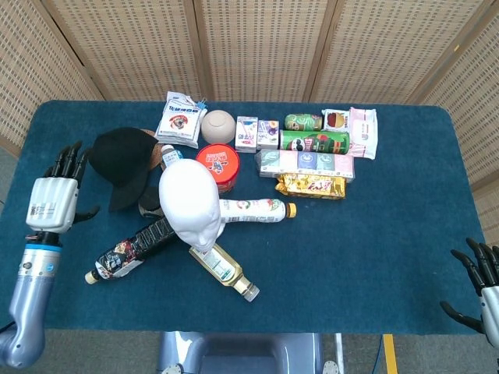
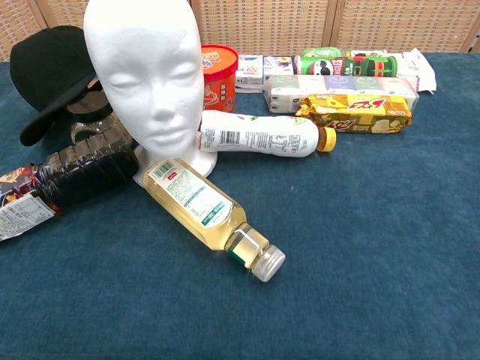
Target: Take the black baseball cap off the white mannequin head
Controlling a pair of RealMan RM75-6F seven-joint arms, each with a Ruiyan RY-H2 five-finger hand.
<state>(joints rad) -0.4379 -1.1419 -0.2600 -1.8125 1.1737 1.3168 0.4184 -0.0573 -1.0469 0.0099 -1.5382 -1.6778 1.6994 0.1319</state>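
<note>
The black baseball cap (image 1: pixel 125 160) lies on the blue table to the left of the white mannequin head (image 1: pixel 189 204), off it and resting partly on a jar. The chest view shows the cap (image 2: pixel 52 75) beside the bare mannequin head (image 2: pixel 146 67). My left hand (image 1: pixel 51 201) is open with fingers spread, apart from the cap and to its left. My right hand (image 1: pixel 483 282) is open at the table's lower right corner, holding nothing.
A dark bottle (image 1: pixel 132 248), a yellow-liquid bottle (image 1: pixel 222 270) and a white bottle (image 1: pixel 253 210) lie around the mannequin's base. A red tub (image 1: pixel 219 164), snack boxes, cans (image 1: pixel 313 141) and packets fill the back middle. The blue table (image 1: pixel 374 249) shows bare cloth at the right front.
</note>
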